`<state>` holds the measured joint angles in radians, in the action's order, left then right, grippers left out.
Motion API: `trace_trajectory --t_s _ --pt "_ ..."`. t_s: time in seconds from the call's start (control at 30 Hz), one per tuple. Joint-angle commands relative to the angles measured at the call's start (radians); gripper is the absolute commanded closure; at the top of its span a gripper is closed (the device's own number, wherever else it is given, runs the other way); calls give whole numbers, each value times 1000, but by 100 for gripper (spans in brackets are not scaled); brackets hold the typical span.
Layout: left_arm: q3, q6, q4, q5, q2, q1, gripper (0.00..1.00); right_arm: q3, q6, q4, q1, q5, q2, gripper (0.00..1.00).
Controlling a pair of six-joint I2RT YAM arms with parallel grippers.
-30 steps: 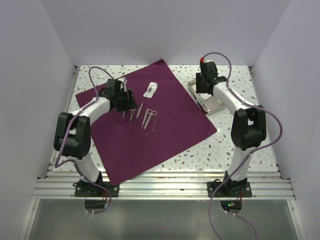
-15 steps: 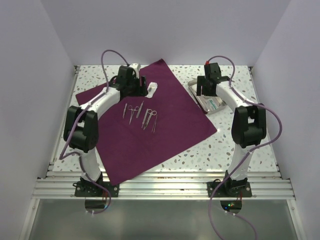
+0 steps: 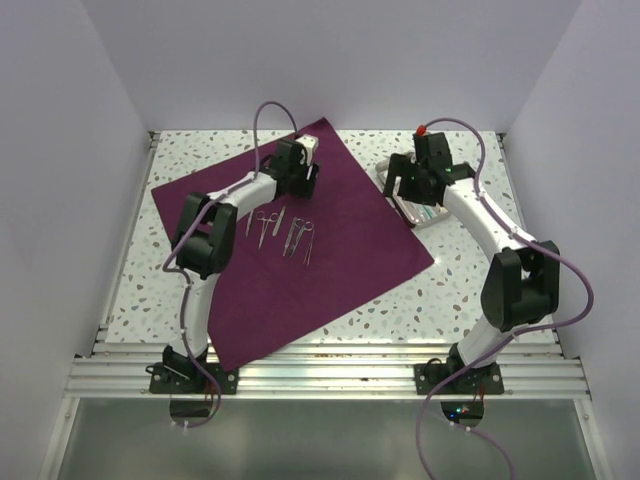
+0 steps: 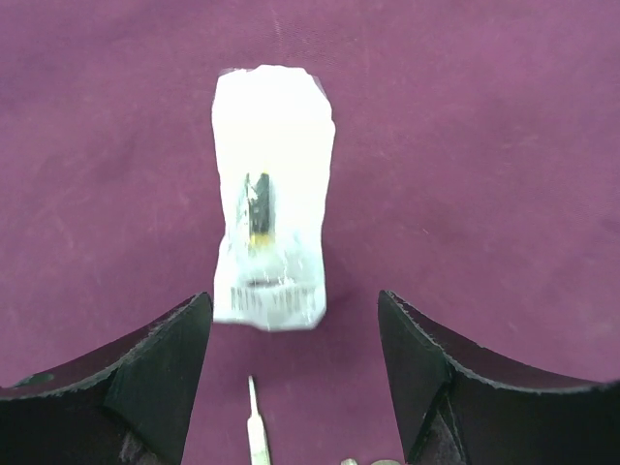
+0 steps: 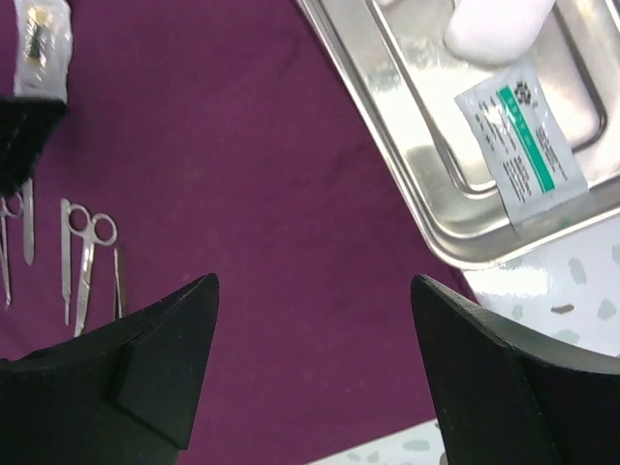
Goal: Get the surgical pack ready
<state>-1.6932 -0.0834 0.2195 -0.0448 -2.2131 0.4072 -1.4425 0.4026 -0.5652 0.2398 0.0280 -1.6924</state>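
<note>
The drape (image 3: pixel 340 250) lies spread flat on the table (image 3: pixel 470 290), one corner pointing to the far side. A sealed pouch (image 4: pixel 271 232) lies on the drape near that far corner. In front of the pouch, a row of instruments (image 3: pixel 282 230) lies side by side on the drape, scissors (image 5: pixel 89 254) among them. The tray (image 5: pixel 387 165) sits on the table at the drape's right edge. A sachet (image 5: pixel 521 140) lies inside the tray.
</note>
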Motion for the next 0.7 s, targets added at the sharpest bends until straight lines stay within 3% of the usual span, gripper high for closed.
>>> trace_trajectory --t_s 0.0,0.67 --pt "-85 71 -92 -50 -51 1 27 63 2 1 -4 -26 66 16" --pt "-111 54 -100 -61 -131 2 31 82 12 33 -2 -66 62 15"
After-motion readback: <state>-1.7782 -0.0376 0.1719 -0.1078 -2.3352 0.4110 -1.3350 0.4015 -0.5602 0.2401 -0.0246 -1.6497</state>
